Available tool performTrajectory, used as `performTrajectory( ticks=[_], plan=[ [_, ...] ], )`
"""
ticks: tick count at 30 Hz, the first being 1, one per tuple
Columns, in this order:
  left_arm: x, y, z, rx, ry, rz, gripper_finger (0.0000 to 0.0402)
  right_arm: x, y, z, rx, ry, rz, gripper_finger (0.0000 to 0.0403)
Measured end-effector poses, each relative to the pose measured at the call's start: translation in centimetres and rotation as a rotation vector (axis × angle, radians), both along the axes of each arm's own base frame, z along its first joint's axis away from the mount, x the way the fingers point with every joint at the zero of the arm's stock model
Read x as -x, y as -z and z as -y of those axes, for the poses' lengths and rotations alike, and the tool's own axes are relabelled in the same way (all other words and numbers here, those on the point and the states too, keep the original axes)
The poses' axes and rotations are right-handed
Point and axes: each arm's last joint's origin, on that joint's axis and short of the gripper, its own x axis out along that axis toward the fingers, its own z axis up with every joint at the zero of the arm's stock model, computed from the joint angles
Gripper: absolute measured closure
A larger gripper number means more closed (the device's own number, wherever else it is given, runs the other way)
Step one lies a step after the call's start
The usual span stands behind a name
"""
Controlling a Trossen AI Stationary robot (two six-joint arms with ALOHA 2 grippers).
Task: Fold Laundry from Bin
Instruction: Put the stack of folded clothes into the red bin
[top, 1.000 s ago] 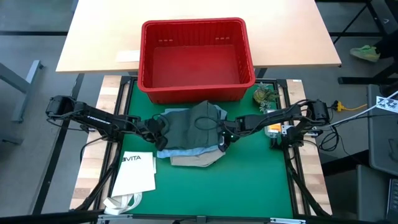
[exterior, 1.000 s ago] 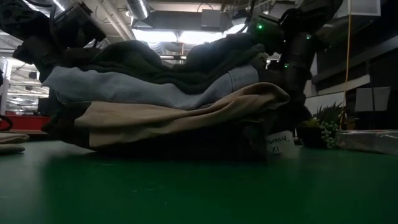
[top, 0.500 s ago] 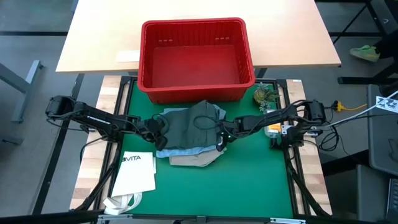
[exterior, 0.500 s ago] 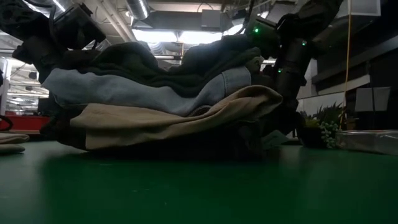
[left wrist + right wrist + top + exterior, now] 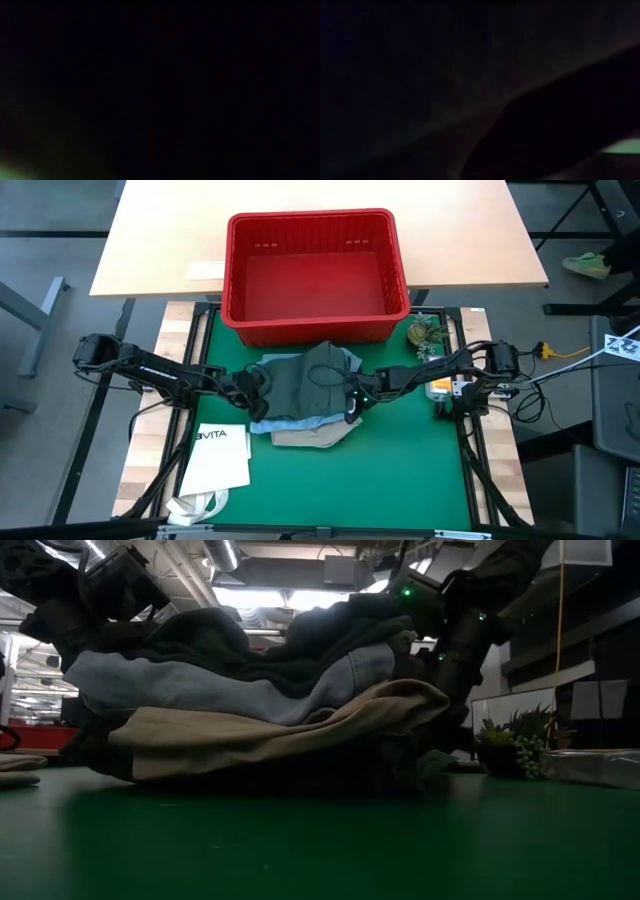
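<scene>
Now my left gripper (image 5: 255, 392), pressed together, and right gripper (image 5: 353, 406), fingers unreadable, flank the stacked garments (image 5: 305, 395); an uneven pull could topple them.

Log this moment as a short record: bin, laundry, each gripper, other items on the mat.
bin: red basket, empty, behind the pile
laundry: stack of garments on the green mat; dark green piece on top, light blue jeans under it, tan trousers at the bottom
left gripper: shut, at the pile's left edge
right gripper: at the pile's right edge
other: white tote bag at front left; small plant at back right
</scene>
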Motion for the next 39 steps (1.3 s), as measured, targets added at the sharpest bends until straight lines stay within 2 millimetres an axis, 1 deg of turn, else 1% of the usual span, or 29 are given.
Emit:
performTrajectory(
  ticks=[6,8,12,16,21,26,30,34,39],
  plan=[
    [0.0,0.0,0.0,0.001,0.0,0.0,0.0392,-0.2,-0.1,0.0,0.003,-0.04,0.024,0.0378],
    [0.0,0.0,0.0,0.003,0.002,-0.001,0.0392,-0.3,-0.1,0.0,0.015,-0.059,0.034,0.0393],
    [0.1,0.0,0.0,0.005,0.005,-0.002,0.0392,-0.3,-0.4,0.0,0.024,-0.084,0.053,0.039],
    [0.3,-0.4,0.1,0.018,0.014,0.015,0.0394,-0.3,-1.5,-0.1,0.045,-0.129,0.095,0.0397],
    [0.7,-1.9,0.2,0.067,0.015,0.103,0.0398,0.0,-3.7,-0.2,0.055,-0.14,0.171,0.0399],
    [1.2,-3.4,0.2,0.088,0.002,0.204,0.0399,0.1,-4.7,-0.3,0.058,-0.139,0.213,0.04],
    [1.4,-4.5,0.2,0.09,0.006,0.292,0.0399,-0.4,-5.5,-0.2,0.064,-0.143,0.265,0.0401],
    [1.2,-5.6,0.2,0.096,0.018,0.397,0.0399,-1.3,-6.8,0.0,0.082,-0.153,0.345,0.0401],
    [1.1,-6.0,0.7,0.105,0.045,0.444,0.04,-2.0,-8.1,0.1,0.104,-0.189,0.387,0.0401]
  ],
)
